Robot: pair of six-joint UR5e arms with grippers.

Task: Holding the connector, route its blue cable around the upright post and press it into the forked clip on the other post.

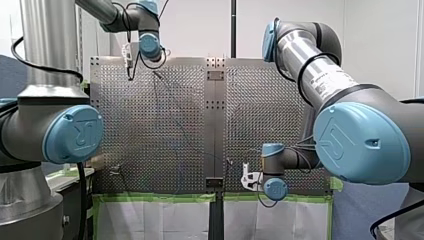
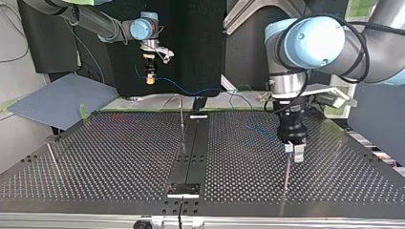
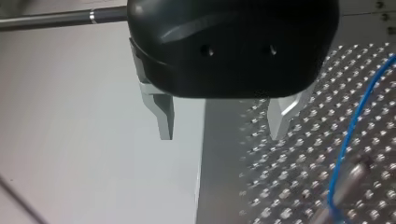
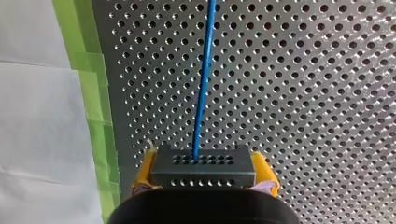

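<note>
UR logos mark left arm's joint cap [image 1: 74,134]; right arm's joint cap [image 1: 357,142].

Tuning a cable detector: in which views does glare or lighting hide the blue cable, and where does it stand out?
Right wrist view: the blue cable stands out on the evenly lit table. Left wrist view: visible, amid bright glints off the table. Front view: the table's sheen nearly swallows it.

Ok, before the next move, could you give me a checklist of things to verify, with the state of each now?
1. Right gripper shut on connector: ok.
2. Cable leaves connector straight, no kink: ok.
3. Left gripper open and empty: ok.
4. Cable routed around post: cannot tell.
5. Cable pressed into clip: cannot tell; no view shows the clip clearly.
</note>
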